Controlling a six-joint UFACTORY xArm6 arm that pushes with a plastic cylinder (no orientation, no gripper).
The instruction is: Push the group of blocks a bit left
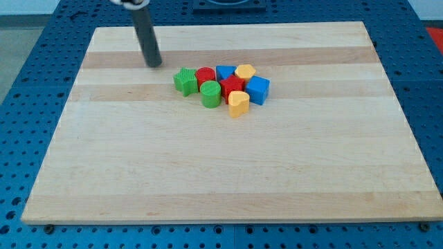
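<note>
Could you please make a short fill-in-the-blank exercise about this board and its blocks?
1. My tip is to the view's ____ of the blocks.
2. The block nearest my tip is the ____ star.
3. The yellow heart touches the ____ cube.
4. The green cylinder lies on the wooden ____.

Missing words: left; green; blue; board

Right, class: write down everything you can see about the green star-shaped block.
The green star-shaped block is matte, ridged plastic by its look, lying flat on the wooden board. It forms the cluster's left end, touching the red cylinder on its right; the green cylinder sits lower right. My tip stands apart, upper left.
</note>
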